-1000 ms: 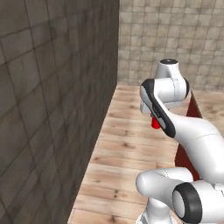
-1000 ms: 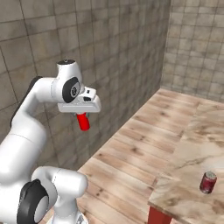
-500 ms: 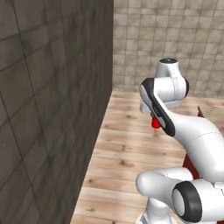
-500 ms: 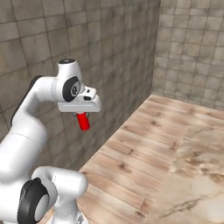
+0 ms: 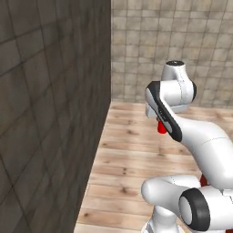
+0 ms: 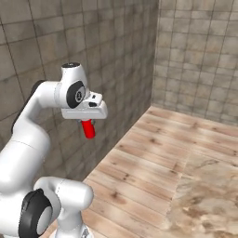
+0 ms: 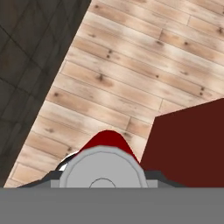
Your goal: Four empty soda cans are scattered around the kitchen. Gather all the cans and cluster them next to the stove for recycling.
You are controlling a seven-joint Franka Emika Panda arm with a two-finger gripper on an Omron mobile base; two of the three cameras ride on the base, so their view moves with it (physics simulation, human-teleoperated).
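My gripper (image 6: 87, 123) is shut on a red soda can (image 6: 88, 129), which hangs below the hand, high above the wood floor. In the hand view the can's silver top (image 7: 102, 169) and red body (image 7: 107, 138) sit right in front of the camera between the fingers. In the left base view a bit of the red can (image 5: 160, 129) peeks out from behind the arm. The stove is out of view.
A dark tiled wall (image 5: 50, 113) stands close on the left and meets a lighter tiled wall (image 6: 200, 56) at a corner. Wood plank floor (image 6: 148, 162) lies ahead. A marble counter (image 6: 209, 200) reaches in at lower right, over a red cabinet side (image 7: 188, 144).
The whole picture has shifted in both base views, so the base has moved. The red can on the counter has slid out of the right base view. The arm still holds its can.
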